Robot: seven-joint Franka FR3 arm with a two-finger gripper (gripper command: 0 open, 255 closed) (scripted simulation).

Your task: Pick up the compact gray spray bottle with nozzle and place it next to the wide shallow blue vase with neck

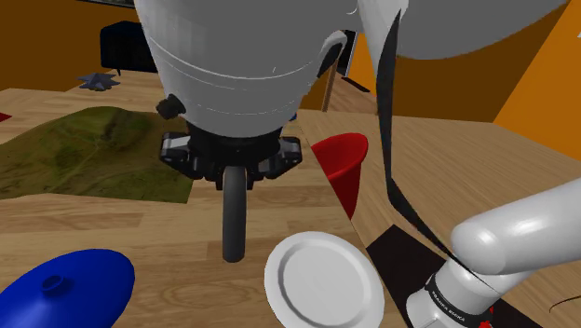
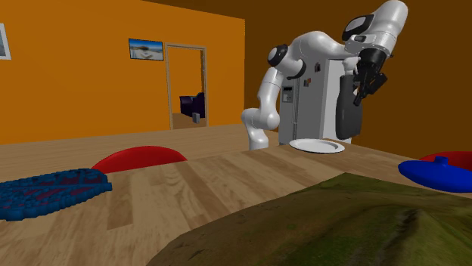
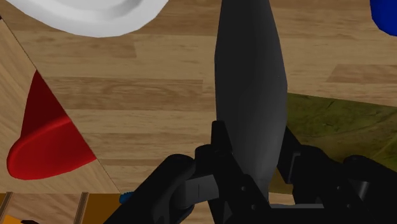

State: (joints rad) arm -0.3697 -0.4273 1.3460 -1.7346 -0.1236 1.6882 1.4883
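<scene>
Gripper [image 3: 251,156] clasped on the dark grey spray bottle [image 3: 248,76], which hangs end-down above the table [image 1: 186,233], apart from the blue vase [image 1: 65,289]. I judge the bottle light, stiff and smooth-sided; my hold near one end may let it swing.

We look at our white arm [image 2: 302,57] with dark joints and its black gripper [image 3: 254,135].
We see glossy, rounded white links [image 1: 521,233], dark grey caps [image 2: 276,54] at the joints, and a thin black cable [image 1: 395,158] running beside the shells. A white collar [image 1: 454,300] carries small black lettering with a red spot [image 1: 483,321] beside it. The gripper is all black, built of angular, blocky housings with two slim fingers [image 3: 221,137].
</scene>
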